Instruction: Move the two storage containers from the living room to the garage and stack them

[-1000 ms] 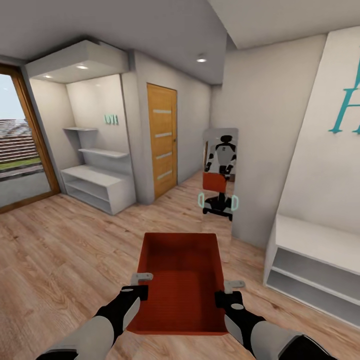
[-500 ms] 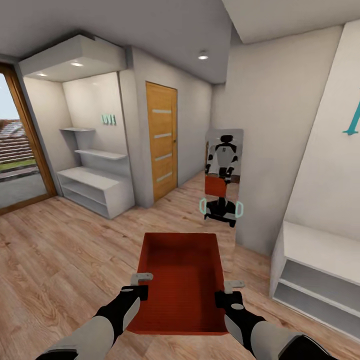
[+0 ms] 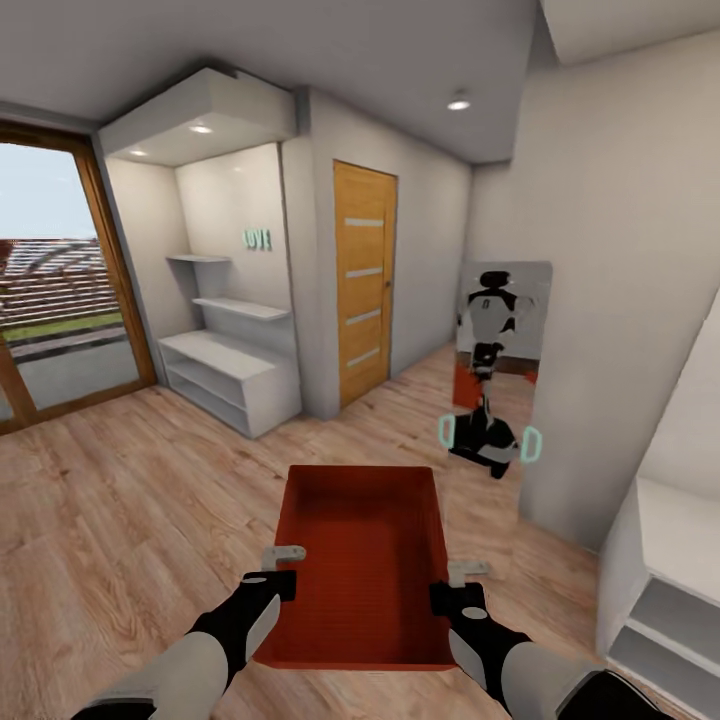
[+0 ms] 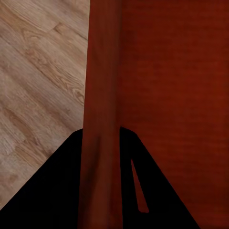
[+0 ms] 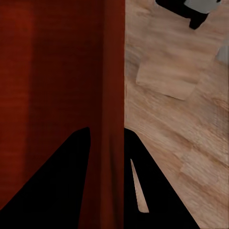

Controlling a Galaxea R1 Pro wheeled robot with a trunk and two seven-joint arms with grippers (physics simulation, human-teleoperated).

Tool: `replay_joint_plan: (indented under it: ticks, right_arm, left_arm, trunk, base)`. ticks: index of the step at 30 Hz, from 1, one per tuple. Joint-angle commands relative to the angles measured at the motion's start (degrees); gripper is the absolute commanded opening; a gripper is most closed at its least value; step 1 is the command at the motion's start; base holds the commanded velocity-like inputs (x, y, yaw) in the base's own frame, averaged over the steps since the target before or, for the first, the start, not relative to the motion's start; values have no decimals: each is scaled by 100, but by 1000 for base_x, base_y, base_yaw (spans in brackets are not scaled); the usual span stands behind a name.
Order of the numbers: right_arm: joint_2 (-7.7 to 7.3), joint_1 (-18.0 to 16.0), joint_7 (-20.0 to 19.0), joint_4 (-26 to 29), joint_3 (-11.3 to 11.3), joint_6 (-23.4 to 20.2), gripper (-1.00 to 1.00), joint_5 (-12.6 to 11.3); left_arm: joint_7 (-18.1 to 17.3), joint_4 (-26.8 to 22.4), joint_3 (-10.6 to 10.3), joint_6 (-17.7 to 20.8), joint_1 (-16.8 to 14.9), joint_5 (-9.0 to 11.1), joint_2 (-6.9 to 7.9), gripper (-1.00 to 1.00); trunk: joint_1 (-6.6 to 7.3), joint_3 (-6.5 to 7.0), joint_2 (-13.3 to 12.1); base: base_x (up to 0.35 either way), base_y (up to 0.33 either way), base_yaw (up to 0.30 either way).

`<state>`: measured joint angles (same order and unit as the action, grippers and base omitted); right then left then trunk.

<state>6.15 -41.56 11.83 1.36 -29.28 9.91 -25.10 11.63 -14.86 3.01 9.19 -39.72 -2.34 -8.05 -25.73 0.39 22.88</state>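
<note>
I hold one orange-red storage container [image 3: 365, 560] low in front of me, above a light wood plank floor [image 3: 120, 500]. My left gripper [image 3: 283, 572] is shut on its left wall and my right gripper [image 3: 456, 585] is shut on its right wall. The bin is open-topped and empty, with its long side pointing away from me. In the left wrist view the thin red wall [image 4: 102, 86] runs between the dark fingers [image 4: 52, 191] of the left gripper [image 4: 101, 143]. The right wrist view shows the other wall [image 5: 112, 71] pinched in the right gripper [image 5: 107, 140].
A wooden door [image 3: 364, 280] stands shut ahead. White built-in shelves [image 3: 230, 370] sit to its left, beside a glass door [image 3: 60, 300]. A wall mirror [image 3: 497, 370] at right shows my reflection. A white low cabinet [image 3: 660, 580] juts out at the near right.
The whole picture has slid to the right, so the camera has turned left. The container stays gripped the same way between both grippers.
</note>
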Motion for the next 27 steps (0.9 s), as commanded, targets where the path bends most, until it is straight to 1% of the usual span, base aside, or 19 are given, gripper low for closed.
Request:
replay_joint_plan:
  ticks: [1, 13, 27]
  right_arm:
    - [-65, -1, 30, 13, 28, 19, -100, -4]
    - [-65, -1, 30, 13, 28, 19, -100, -4]
    - [-69, -1, 28, 13, 28, 19, -100, -4]
  left_arm:
    - [33, 1, 51, 39, 0, -21, 31, -100]
    - [33, 1, 51, 39, 0, -21, 31, -100]
    - [33, 1, 51, 39, 0, -21, 27, -100]
  trunk:
    - [-5, -2, 4]
    - [-5, -2, 4]
    - [-5, -2, 4]
  base:
    - [324, 0, 269]
    - [324, 0, 269]
    - [324, 0, 13]
